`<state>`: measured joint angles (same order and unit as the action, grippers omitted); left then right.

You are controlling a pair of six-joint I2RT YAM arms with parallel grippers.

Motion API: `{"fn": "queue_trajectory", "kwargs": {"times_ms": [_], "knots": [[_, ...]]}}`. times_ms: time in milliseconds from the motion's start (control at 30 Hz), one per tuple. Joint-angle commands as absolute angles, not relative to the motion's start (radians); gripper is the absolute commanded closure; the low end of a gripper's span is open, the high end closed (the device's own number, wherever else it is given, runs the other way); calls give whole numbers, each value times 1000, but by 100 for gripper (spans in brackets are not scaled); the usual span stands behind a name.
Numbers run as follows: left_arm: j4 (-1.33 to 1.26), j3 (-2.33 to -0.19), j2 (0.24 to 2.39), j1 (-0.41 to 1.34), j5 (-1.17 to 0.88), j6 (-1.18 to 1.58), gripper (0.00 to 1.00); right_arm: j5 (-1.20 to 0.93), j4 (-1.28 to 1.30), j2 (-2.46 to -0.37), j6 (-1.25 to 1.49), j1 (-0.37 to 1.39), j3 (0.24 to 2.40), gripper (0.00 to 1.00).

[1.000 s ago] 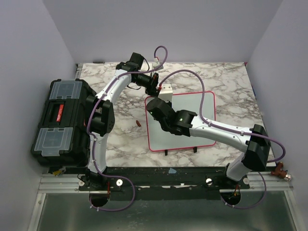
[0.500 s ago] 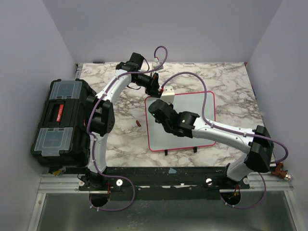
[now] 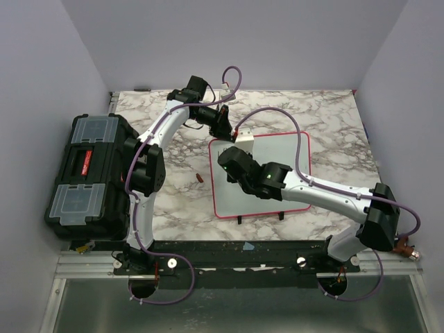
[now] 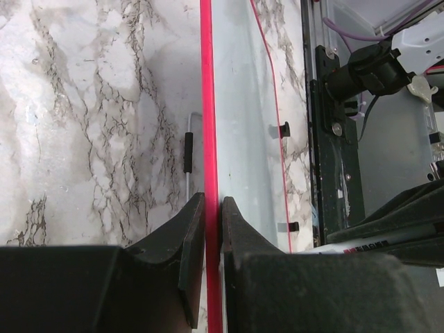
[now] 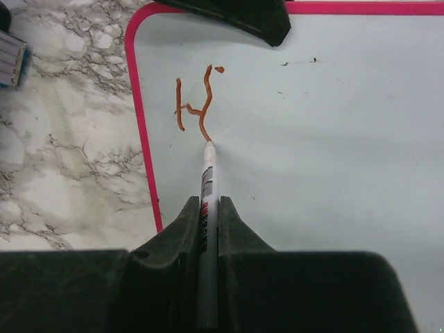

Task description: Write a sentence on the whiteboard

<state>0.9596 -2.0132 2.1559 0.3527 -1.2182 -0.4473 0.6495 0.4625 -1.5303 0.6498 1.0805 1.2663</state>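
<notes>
The marble table [image 3: 326, 118] carries a black toolbox [image 3: 87, 177] at its left edge, unmoved, and the whiteboard [image 3: 277, 156] stands tilted right of centre where it was a second ago, its two black feet toward the arm bases. The right arm [image 3: 326, 195] has swung outward: its elbow now sits further right and nearer the table's front edge, and its wrist has slid a little right over the board's far-left corner. The left arm [image 3: 163, 128] has held its pose. The left gripper [image 4: 211, 201] is pinched on the board's pink frame. The right gripper [image 5: 207, 205] is pressed tight on a marker [image 5: 207, 173], whose tip touches the board at the foot of a red-brown stroke. The lettering [image 5: 198, 104] so far is one rough "H" near the left frame. A small red cap [image 3: 199, 178] lies on the table left of the board.
</notes>
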Motion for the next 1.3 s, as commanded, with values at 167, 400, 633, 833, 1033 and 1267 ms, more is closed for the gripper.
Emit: {"fn": "queue_trajectory", "kwargs": {"times_ms": [167, 400, 633, 833, 1033, 1267], "knots": [[962, -2008, 2103, 356, -1276, -486, 100, 540, 326, -1371, 579, 1077, 1147, 99], [963, -2004, 2100, 356, -1275, -488, 100, 508, 87, -1266, 569, 1064, 993, 99], [953, -2002, 2100, 356, -1266, -479, 100, 589, 43, -1251, 581, 1060, 974, 99], [950, -2000, 2097, 355, -1260, -476, 100, 590, 90, -1341, 540, 1059, 1039, 99], [944, -1995, 2095, 354, -1255, -474, 100, 655, 114, -1362, 548, 1059, 1044, 99], [940, -1994, 2094, 353, -1256, -469, 100, 678, 111, -1343, 516, 1059, 1031, 99]]}}
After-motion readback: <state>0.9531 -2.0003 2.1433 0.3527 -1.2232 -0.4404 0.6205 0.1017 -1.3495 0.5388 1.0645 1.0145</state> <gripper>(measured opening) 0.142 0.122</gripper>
